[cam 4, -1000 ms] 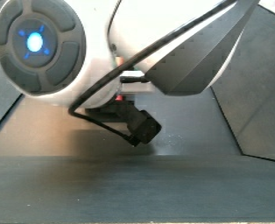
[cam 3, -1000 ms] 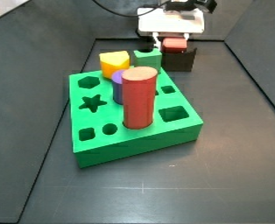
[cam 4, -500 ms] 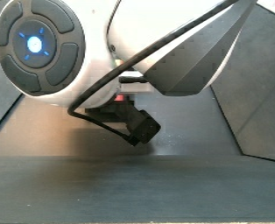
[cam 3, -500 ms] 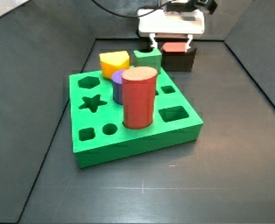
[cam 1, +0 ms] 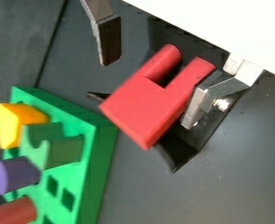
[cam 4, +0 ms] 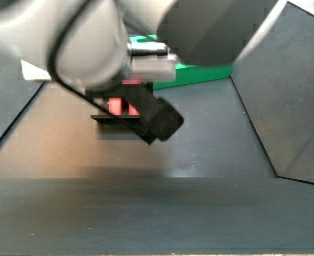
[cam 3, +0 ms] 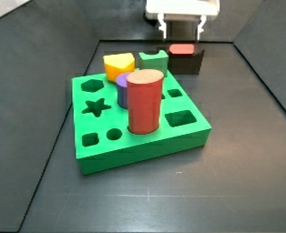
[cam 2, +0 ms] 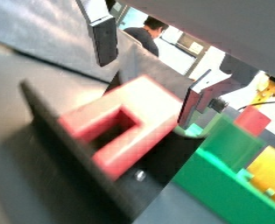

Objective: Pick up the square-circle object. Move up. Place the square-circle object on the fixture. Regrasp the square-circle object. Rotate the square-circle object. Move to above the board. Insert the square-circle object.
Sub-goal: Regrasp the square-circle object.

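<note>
No readable writing or labels anywhere. Plain red square-circle object (cam 1: 151,98), flat-sided with a notched end, resting on the dark fixture (cam 3: 186,62) behind the green board (cam 3: 139,136). Gripper (cam 3: 181,38) hanging above it, fingers (cam 1: 107,38) spread wide, holding nothing.

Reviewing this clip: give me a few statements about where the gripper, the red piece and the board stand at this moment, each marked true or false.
1. The square-circle object rests on the fixture. True.
2. The gripper is shut on that piece. False: it is open, above the piece, fingers clear of it in a wrist view.
3. A red cylinder stands on the board. True.
4. The fixture stands on top of the board. False: it stands on the floor behind it.
</note>
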Tool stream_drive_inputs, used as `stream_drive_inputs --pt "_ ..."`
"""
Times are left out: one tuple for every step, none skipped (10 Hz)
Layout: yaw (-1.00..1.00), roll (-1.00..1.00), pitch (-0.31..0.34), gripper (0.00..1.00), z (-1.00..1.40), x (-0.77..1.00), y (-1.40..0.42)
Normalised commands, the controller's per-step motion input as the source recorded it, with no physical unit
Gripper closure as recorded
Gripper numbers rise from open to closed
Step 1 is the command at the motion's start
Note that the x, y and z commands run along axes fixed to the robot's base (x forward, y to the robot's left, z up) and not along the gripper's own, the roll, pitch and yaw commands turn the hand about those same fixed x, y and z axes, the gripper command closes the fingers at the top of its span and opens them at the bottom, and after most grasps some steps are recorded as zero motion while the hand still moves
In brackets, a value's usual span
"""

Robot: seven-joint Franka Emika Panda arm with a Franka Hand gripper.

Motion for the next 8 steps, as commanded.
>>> stream_drive_inputs --pt "-0.04 0.06 0.013 0.0 0.66 -0.04 0.0" --pt "-0.03 0.06 0.004 0.0 0.47 -0.03 0.0" --pt "-0.02 0.05 0.001 0.0 0.23 -0.03 0.0" --pt "0.04 1.0 0.054 0.0 1.0 -0.09 -0.95" --pt "0.04 1.0 0.052 0.0 0.98 -0.09 -1.0" --pt "0.03 1.0 0.042 0.0 0.96 -0.12 -1.0" --pt "0.03 1.0 0.032 0.0 0.87 -0.14 -0.97" --pt "0.03 1.0 0.028 0.0 0.67 -0.12 -0.82"
